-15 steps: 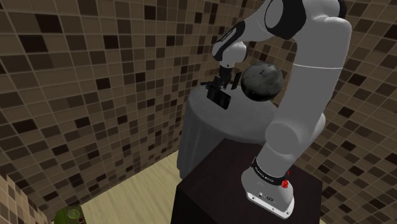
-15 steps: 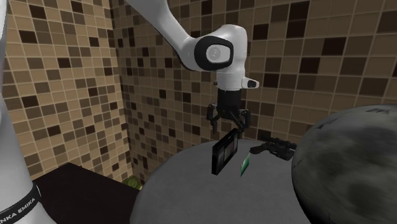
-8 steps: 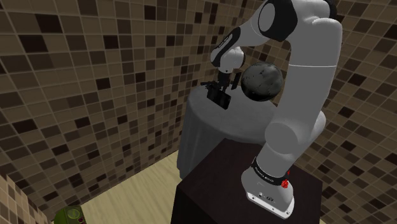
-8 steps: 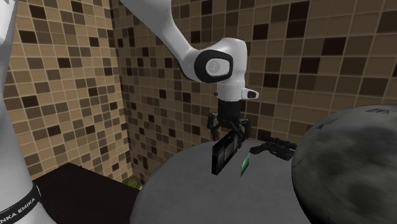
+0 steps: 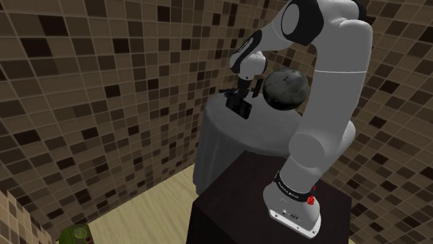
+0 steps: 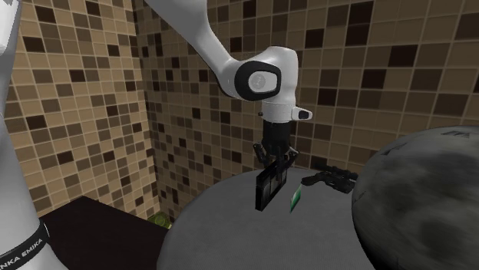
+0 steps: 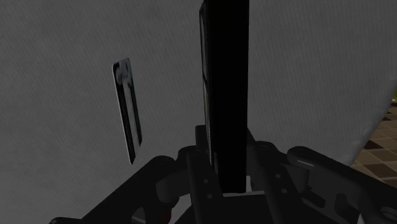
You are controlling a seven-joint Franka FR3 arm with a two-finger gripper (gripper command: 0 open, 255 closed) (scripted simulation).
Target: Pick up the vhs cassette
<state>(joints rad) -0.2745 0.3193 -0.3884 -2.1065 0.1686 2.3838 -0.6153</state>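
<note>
**Jaws closed on the upright cassette, which still rests on the tabletop**

The black cassette (image 6: 270,188) stands on one narrow edge on the round grey tabletop (image 6: 222,230), with its broad faces upright. In the shoulder view its long axis lies roughly level and slopes from upper left to lower right. In the second exterior view that axis is foreshortened and runs away toward the right. The jaws come straight down from the white arm (image 6: 261,77) and pinch the cassette's top edge. In the wrist view the thin black slab sits clasped between the two fingers.

Half a second ago the fingers stood spread on either side of that top edge, and now they have drawn in against it. The arm and the cassette are where they were then, and the cassette's lower edge still meets the tabletop.

A small green item (image 6: 294,199) lies just beside the cassette on the second exterior view's right. A black pistol-shaped object (image 6: 330,179) is farther right, and a large dark sphere (image 6: 422,207) is beyond that. Bare tabletop spreads toward that camera. In the shoulder view the cassette sits near the tabletop's far left rim, with the tiled wall (image 6: 192,92) behind it.
</note>
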